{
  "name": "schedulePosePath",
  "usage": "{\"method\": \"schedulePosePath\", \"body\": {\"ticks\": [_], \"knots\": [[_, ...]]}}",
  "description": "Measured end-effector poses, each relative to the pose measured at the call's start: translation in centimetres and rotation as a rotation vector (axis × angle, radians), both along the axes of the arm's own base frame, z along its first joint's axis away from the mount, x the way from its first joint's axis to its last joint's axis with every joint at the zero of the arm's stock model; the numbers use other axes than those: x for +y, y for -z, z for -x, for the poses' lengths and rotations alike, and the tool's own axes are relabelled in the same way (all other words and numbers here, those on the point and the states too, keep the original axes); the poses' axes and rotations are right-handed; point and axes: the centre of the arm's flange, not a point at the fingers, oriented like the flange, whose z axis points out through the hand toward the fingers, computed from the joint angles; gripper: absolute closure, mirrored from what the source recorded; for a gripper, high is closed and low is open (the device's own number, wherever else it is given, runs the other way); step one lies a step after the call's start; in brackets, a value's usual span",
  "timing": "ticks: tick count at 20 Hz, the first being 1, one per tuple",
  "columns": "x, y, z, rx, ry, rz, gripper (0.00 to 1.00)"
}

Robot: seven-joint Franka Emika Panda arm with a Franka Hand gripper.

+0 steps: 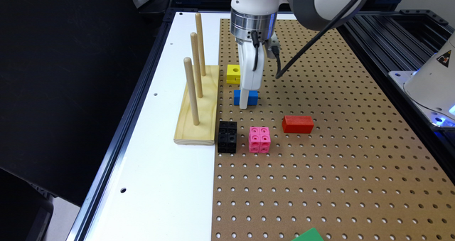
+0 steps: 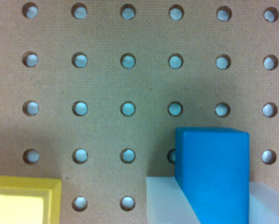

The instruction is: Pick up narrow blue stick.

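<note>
Narrow blue stick (image 2: 212,175) sits on the pegboard (image 1: 320,170), clamped between the 2 white jaws.

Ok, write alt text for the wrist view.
A smooth bright-blue rectangular block sits between two pale white gripper fingers on a brown perforated pegboard. The corner of a yellow cube shows nearby.

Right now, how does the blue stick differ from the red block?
The blue stick looks a little smaller than the red block. The blue stick sits between the fingers of the gripper, beside the yellow cube; the red block lies free, apart from the arm. Both are plain rectangular blocks lying flat on the pegboard.
</note>
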Motion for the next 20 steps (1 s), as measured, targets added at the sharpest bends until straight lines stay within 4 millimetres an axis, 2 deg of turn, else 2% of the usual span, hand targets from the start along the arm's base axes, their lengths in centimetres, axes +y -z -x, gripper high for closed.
{"method": "schedulePosePath", "body": {"ticks": [16,20], "knots": [[-0.04,-0.02,-0.01,0.0,0.001,0.0,1.0],[-0.17,-0.6,-0.15,-0.008,0.003,0.001,1.0]]}}
